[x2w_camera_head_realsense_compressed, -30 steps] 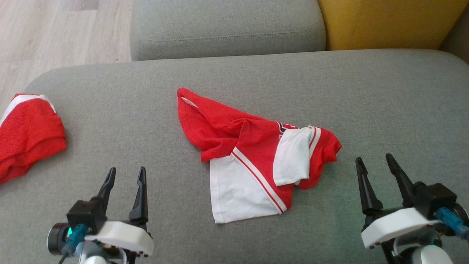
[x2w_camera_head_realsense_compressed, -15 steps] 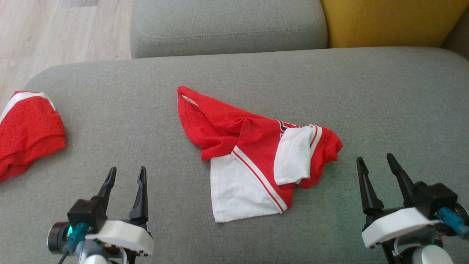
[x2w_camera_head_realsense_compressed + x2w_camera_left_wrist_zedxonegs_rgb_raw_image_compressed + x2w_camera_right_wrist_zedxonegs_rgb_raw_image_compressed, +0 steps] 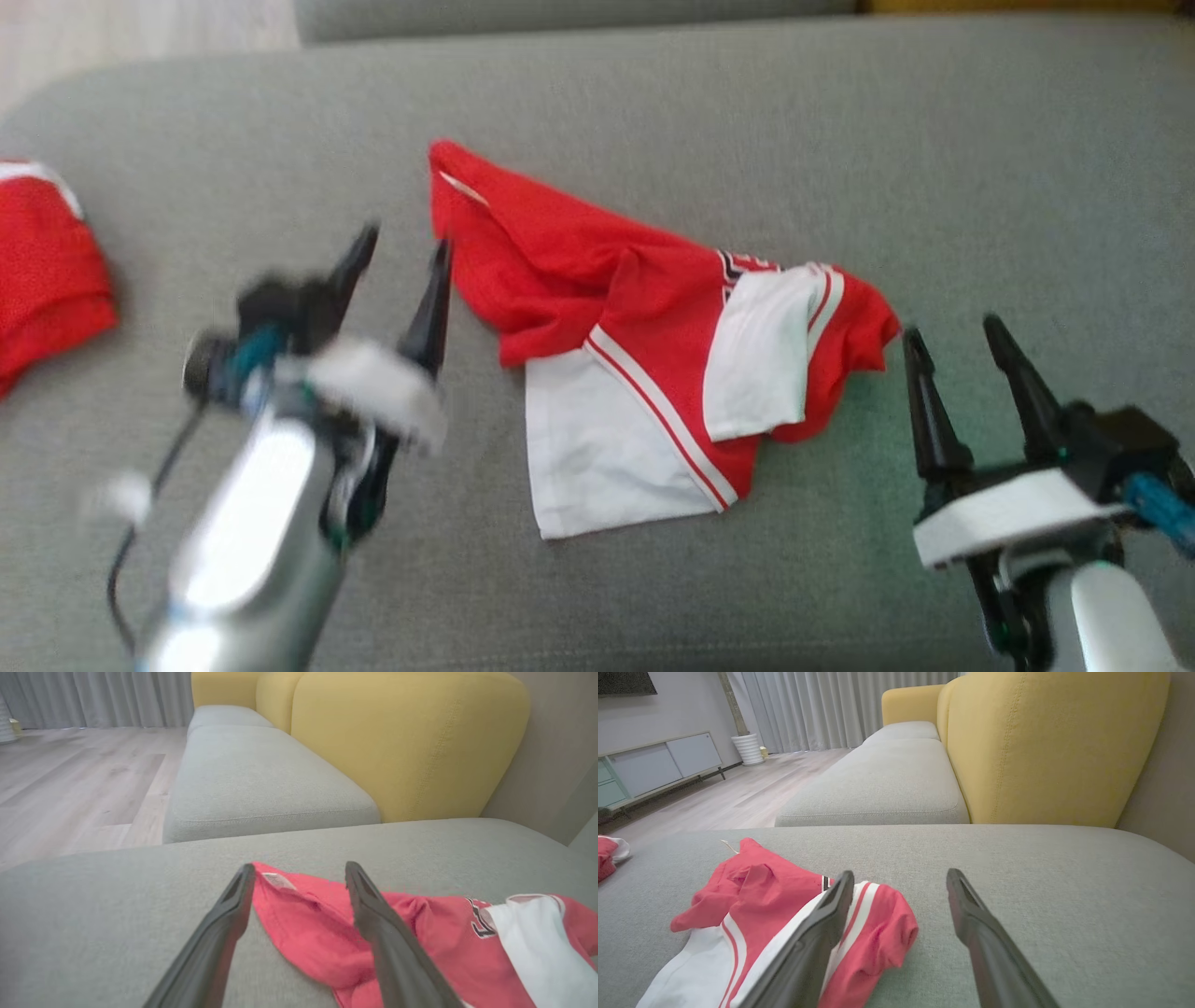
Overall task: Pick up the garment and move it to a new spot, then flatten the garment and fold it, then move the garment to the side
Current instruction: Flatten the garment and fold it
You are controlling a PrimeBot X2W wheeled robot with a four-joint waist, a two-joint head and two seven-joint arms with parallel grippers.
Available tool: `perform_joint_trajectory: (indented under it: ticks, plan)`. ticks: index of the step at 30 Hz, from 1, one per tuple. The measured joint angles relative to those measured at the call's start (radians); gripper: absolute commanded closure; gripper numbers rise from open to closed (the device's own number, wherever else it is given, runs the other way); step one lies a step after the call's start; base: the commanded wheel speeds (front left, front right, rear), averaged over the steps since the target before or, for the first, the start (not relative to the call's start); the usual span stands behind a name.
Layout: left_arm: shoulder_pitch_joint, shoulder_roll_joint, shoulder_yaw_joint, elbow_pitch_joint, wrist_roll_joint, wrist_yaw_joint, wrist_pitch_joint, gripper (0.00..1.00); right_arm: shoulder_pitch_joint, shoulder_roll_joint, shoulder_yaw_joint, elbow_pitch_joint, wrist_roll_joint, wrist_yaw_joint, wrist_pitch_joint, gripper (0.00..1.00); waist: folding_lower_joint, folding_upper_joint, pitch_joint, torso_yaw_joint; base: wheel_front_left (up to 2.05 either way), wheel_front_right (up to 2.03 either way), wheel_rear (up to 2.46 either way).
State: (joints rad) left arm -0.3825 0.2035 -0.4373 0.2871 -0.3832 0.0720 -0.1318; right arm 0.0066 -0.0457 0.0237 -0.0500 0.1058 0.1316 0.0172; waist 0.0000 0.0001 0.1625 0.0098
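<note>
Garment (image 3: 644,355) beside left gripper (image 3: 408,238) (jaws apart)

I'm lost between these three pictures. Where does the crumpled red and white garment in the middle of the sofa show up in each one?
Head view: the garment lies mid-picture.
Left wrist view: lower middle to lower right.
Right wrist view: lower left.
Shared landmark: the farther grey seat cushion, beyond the garment in every view.
</note>
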Motion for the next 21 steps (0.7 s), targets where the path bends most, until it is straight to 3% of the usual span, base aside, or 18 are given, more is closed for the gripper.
perform_joint_trajectory:
  ticks: [5,10,16,19,20,21]
  plan:
    - [-0.224,-0.032,-0.012,0.193,-0.008,-0.074,0.053,0.00,-0.059,0.000,0.019,0.004,0.000,0.000,-0.018,0.00,0.0000,0.0000,0.089,-0.027,0.00,0.00,0.00]
    - [-0.404,-0.052,0.002,0.439,-0.035,-0.111,0.088,0.00,-0.109,0.000,0.044,0.035,0.010,0.000,-0.042,0.00,0.0001,0.0000,0.167,-0.072,0.00,0.00,0.00]
    - [-0.537,-0.051,0.031,0.693,-0.058,-0.117,0.123,0.00,-0.144,-0.001,0.062,0.071,0.031,0.000,-0.077,0.00,0.0001,-0.0001,0.223,-0.139,0.00,0.00,0.00]
    - [-0.564,-0.053,0.042,0.756,-0.073,-0.119,0.132,0.00,-0.146,-0.001,0.066,0.083,0.040,0.000,-0.086,0.00,0.0000,0.0000,0.237,-0.156,0.00,0.00,0.00]
    - [-0.574,-0.053,0.047,0.778,-0.079,-0.123,0.129,0.16,-0.147,-0.001,0.068,0.088,0.043,0.000,-0.089,0.00,0.0001,0.0000,0.242,-0.164,0.00,0.00,0.00]
    - [-0.586,-0.054,0.059,0.794,-0.086,-0.125,0.125,1.00,-0.148,-0.001,0.069,0.094,0.044,0.000,-0.091,0.00,0.0001,0.0000,0.247,-0.170,0.00,0.00,0.00]
